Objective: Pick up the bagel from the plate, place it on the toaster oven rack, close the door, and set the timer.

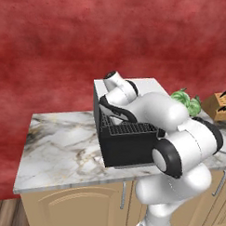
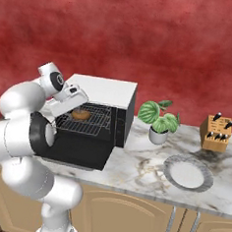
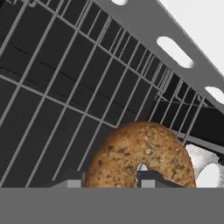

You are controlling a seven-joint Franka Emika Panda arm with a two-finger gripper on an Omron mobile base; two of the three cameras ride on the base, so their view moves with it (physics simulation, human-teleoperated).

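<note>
Bagel (image 2: pixel 80 114) being set on the rack (image 2: pixel 90 124) of the toaster oven (image 2: pixel 106 90).
Gripper (image 2: pixel 75 101) above it, fingers straddling the bagel; grip state unclear. Plate (image 2: pixel 171 177) bare. Next: retreat, then lift the lowered door (image 2: pixel 80 152).

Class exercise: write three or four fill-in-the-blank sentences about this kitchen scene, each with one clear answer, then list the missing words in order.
1. The bagel lies on the ____ inside the toaster oven.
2. The oven's door is ____.
3. The plate on the counter has ____ on it.
4. The potted plant stands between the toaster oven and the ____.

Missing words: rack; open; nothing; knife block
</note>
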